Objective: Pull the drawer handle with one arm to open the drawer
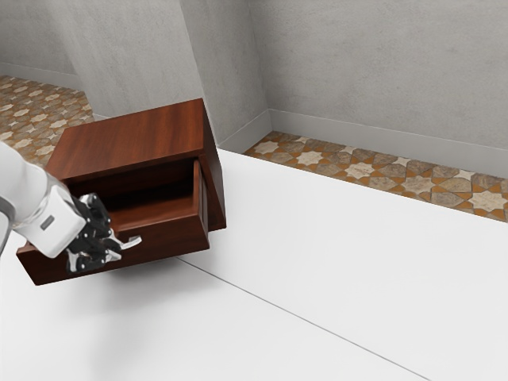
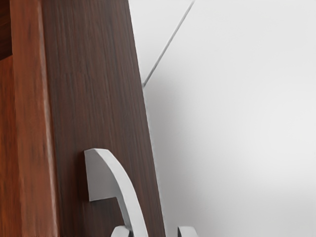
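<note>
Reading the exterior view, I place the gripper (image 1: 101, 244) right at the handle (image 1: 129, 240), a pale metal bar on the drawer (image 1: 155, 222). The bar's long axis runs along the drawer's face, level with the table (image 1: 333, 262). The drawer stands partly out of the dark wood cabinet (image 1: 131, 143), with its cavity showing behind the panel. The handle therefore lies straight ahead of the hand, and the slide-out line runs back toward the exterior view's bottom edge, roughly across the forearm. Whether the hand is pinching the bar or merely sitting around it, I cannot tell. From the wrist camera, the handle (image 2: 111, 182) curves off the drawer front (image 2: 94, 98) just under the hand. The arm enters low from the exterior view's left, its wrist facing the panel. I judge that a straight pull along that line should draw the drawer out farther.
</note>
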Available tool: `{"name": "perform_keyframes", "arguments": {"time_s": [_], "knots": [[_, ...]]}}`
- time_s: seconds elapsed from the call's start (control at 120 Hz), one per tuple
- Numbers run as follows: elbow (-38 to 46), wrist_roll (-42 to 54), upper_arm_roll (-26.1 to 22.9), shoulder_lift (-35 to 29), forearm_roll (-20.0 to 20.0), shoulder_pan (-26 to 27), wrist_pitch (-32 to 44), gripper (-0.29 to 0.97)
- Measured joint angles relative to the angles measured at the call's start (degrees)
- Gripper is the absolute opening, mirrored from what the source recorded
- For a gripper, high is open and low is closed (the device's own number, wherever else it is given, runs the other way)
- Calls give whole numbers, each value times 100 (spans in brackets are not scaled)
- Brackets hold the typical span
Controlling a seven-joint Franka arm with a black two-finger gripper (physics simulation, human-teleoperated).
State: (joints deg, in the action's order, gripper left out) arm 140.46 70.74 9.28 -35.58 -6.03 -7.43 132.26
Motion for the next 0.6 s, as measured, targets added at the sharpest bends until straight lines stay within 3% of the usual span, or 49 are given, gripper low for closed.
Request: {"name": "perform_keyframes", "arguments": {"time_s": [0.4, 0.467, 0.6], "knots": [[-116, -149, -384, -198, 19, -50, -285, 23], [-640, -169, -459, 79, 20, -17, -603, 26], [-3053, -202, -590, 1689, 44, 383, -2054, 32]]}}
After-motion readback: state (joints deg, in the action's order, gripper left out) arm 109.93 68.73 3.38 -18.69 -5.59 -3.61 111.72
